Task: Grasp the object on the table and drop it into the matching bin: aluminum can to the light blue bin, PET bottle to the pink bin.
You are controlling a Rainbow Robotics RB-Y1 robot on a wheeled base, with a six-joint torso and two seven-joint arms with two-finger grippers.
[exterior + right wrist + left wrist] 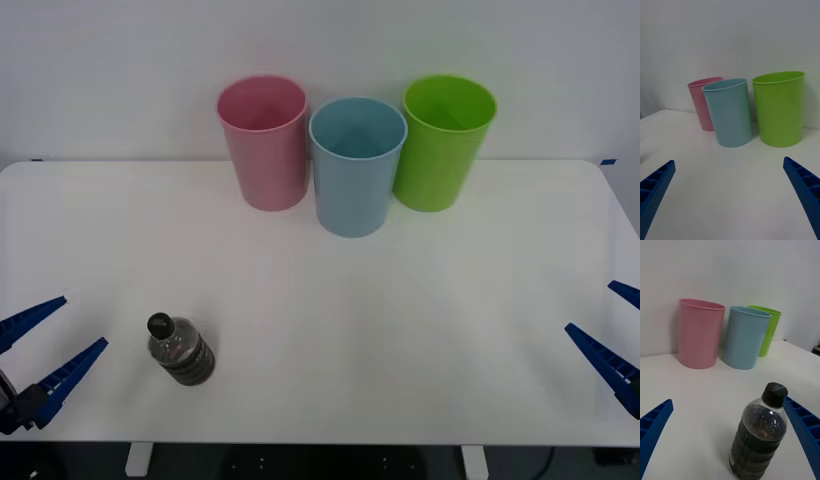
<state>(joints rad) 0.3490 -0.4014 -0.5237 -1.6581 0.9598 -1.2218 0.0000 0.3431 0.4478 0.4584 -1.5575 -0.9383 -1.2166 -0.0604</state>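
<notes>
right gripper [612, 325] cut by front view's edge — lime green bin [768, 331] almost fully visible beside light blue bin [744, 337]

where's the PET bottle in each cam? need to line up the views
Front view: PET bottle stands upright at the near left of the table, just right of the open left pincer.
Left wrist view: bottle close up, between the pincer's fingers, nearer one of them.
Right wrist view: the bottle is not in it.
Shared landmark: the pink bin, at the pink end of the bin row.
</notes>
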